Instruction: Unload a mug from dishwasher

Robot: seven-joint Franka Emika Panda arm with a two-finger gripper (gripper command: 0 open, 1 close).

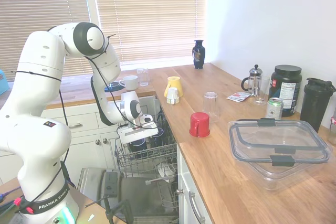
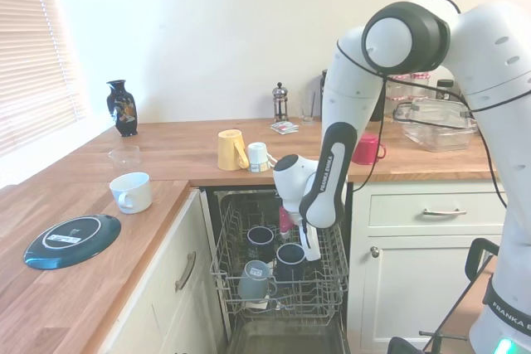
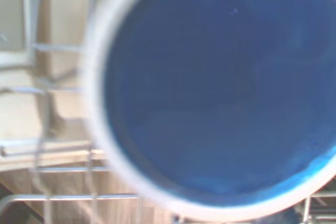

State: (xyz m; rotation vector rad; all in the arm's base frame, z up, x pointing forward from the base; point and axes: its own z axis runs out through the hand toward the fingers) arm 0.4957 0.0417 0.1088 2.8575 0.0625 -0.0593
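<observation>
Navy-blue mug (image 2: 290, 259) under the gripper (image 2: 309, 248) in the dishwasher (image 2: 278, 292) rack.
"FRANKA" reads on the arm's base; whether the jaws grip cannot be told.

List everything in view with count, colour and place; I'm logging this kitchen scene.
mugs: three, two dark navy and one grey-blue, upper rack of dishwasher
yellow mug: one, counter
red cup: one, upside down on counter
white cups: two, counter, one near window and one beside yellow mug
vase: one, dark blue, counter's far end
clear glass: one, upside down behind red cup
plastic container: one, clear, counter
French press: one, by wall
plate: one, dark blue, counter
gripper: one, white, at the navy mug
</observation>
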